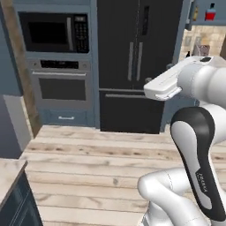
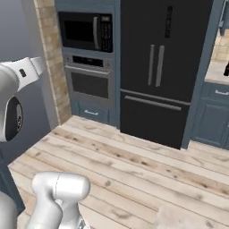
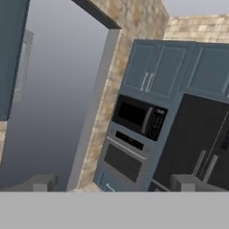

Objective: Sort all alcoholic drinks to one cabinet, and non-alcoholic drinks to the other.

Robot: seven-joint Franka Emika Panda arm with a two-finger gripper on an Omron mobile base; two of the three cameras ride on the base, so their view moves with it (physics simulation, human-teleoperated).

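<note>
The gripper (image 3: 114,183) has its fingers spread wide and holds nothing, aimed at the black built-in microwave (image 3: 139,117). A squat square bottle of red liquid (image 1: 210,13) stands on a shelf, far right of the tall black refrigerator (image 1: 132,62).

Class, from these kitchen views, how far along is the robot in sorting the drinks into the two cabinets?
Looks done: a red bottle and a small amber bottle stand together in an open upper cabinet, though they are too small to be sure of. In hand: nothing. The hand is open and empty, facing the microwave. Left: these views cannot tell whether the non-alcoholic drinks are sorted.
</note>
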